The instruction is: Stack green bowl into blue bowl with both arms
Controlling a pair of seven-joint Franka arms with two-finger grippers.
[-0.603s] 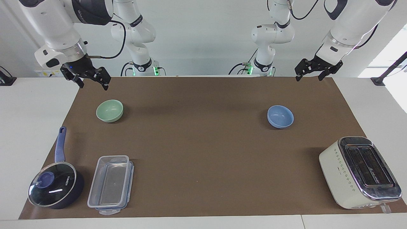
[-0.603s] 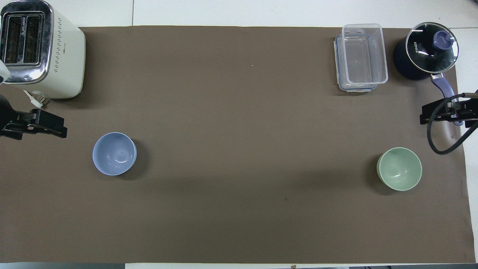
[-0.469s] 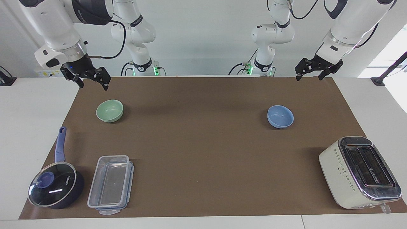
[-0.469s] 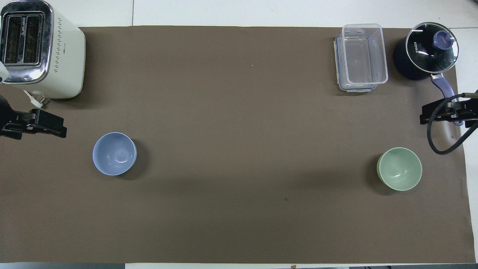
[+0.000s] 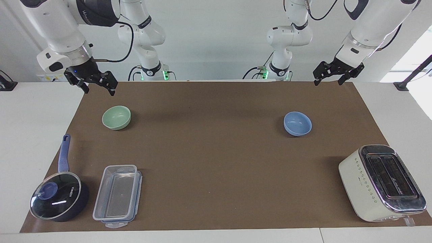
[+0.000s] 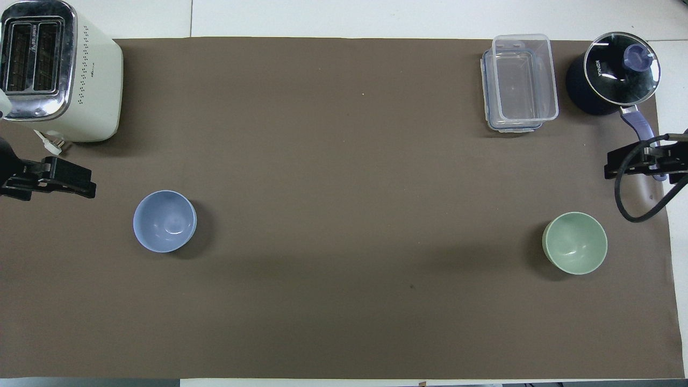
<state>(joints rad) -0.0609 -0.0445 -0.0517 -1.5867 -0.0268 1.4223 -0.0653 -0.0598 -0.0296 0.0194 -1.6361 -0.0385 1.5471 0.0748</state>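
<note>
The green bowl (image 5: 116,117) and blue bowl (image 5: 297,124) are set well apart on the mat, each under a raised, wide-spread gripper, right (image 5: 98,87) and left (image 5: 332,80), while "KONKA" is printed on the saucepan lid (image 6: 620,68).

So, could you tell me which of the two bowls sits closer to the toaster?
The blue bowl, toward the left arm's end of the table, like the toaster. The green bowl sits toward the right arm's end, near the saucepan.

Green bowl (image 5: 116,117) and blue bowl (image 5: 297,123) upright, well apart.
</note>
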